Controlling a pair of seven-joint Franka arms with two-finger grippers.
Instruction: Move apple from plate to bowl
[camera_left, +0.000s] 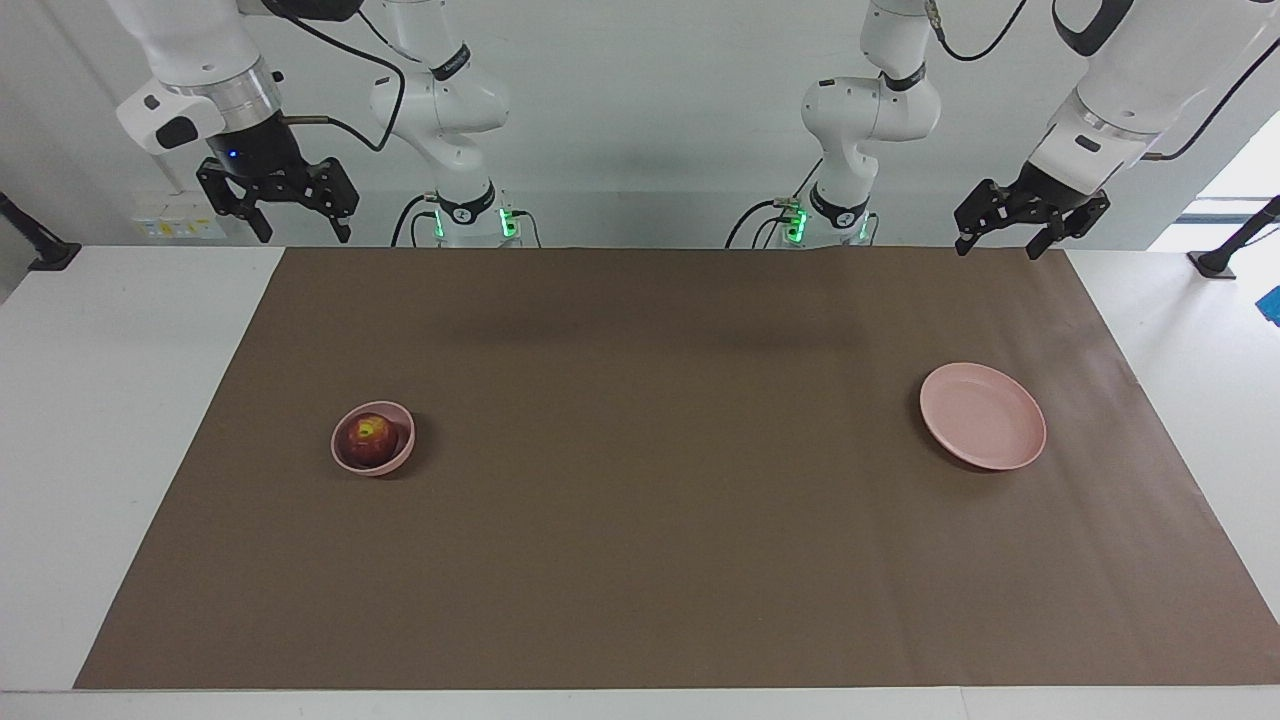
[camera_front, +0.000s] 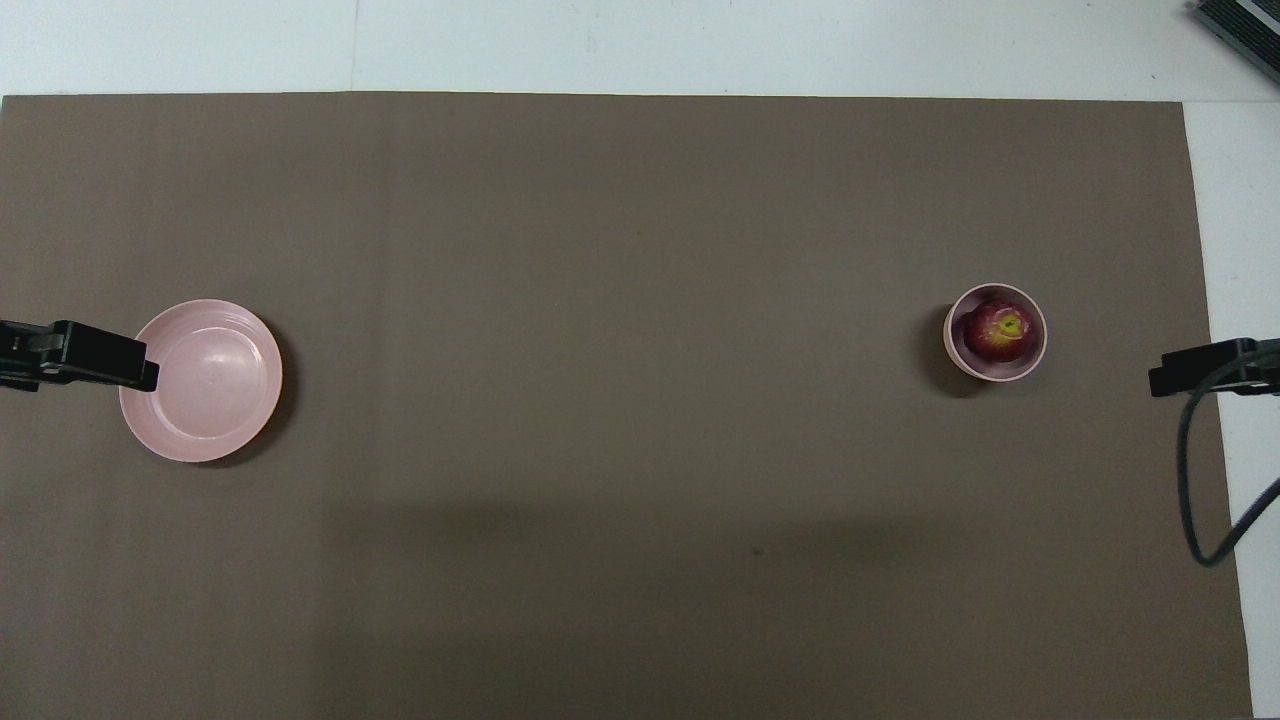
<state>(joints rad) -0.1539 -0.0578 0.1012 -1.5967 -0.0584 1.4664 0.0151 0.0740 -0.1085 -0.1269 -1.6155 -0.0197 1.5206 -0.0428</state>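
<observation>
The dark red apple (camera_left: 371, 438) (camera_front: 996, 330) rests inside the small pink bowl (camera_left: 375, 467) (camera_front: 990, 373) toward the right arm's end of the brown mat. Toward the left arm's end lies the wide pink plate (camera_left: 982, 415) (camera_front: 205, 385), with nothing on it. My right gripper (camera_left: 303, 232) hangs open and holds nothing, high over the right arm's end of the mat, well apart from the bowl. Over the other end, my left gripper (camera_left: 1000, 245) waits open and holds nothing. In the overhead view, one black finger (camera_front: 100, 357) of the left gripper overlaps the plate's rim.
The brown mat (camera_left: 650, 520) covers most of the white table (camera_left: 100, 420). A black cable (camera_front: 1195, 500) loops down from the right arm over the mat's end. A dark object (camera_front: 1240, 30) sits at the table corner farthest from the robots.
</observation>
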